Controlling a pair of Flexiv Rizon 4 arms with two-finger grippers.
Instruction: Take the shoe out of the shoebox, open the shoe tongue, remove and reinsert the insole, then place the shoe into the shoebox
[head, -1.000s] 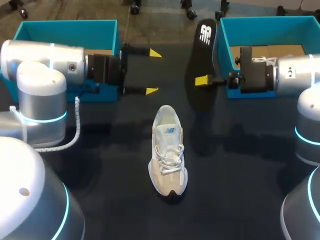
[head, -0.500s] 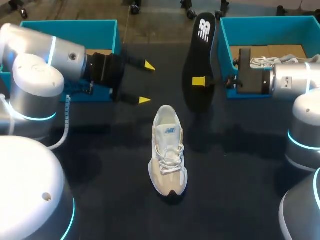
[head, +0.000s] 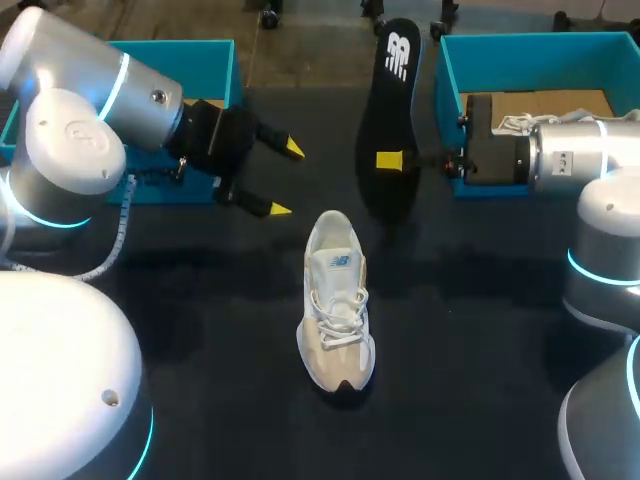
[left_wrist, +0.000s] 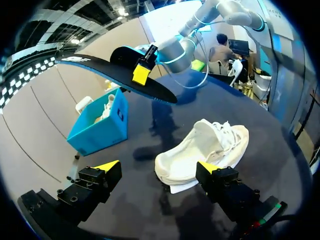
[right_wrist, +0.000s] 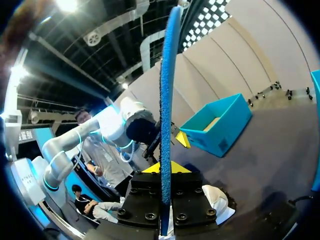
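Black table (head: 470, 330) | shoe (head: 338, 320) upright, centre | right gripper (head: 392, 162) clamps logo-printed insole (head: 393, 80) | left gripper (head: 284, 180) spread wide

shoe (right_wrist: 216, 200) mostly hidden behind right fingers (right_wrist: 190, 197) and insole (right_wrist: 167, 100) in the right wrist view only, left shoebox (head: 180, 60) partly covered by left arm (head: 100, 110)

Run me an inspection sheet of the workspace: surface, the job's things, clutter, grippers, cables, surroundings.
Surface: dark table, nothing spilled.
Job's things: white shoe stands on its sole mid-table, toe toward the robot, touched by neither gripper. The black insole is out of it and held in the air above the table. The left shoebox and right shoebox are teal and stand at the far edge, with something white and laced in the right one.
Clutter: nothing seen.
Grippers: left gripper open, empty, beside the shoe's heel; right gripper shut on the insole.
Cables: grey cable hangs along the left arm, off the shoe.
Surroundings: nothing seen reaching over the table.
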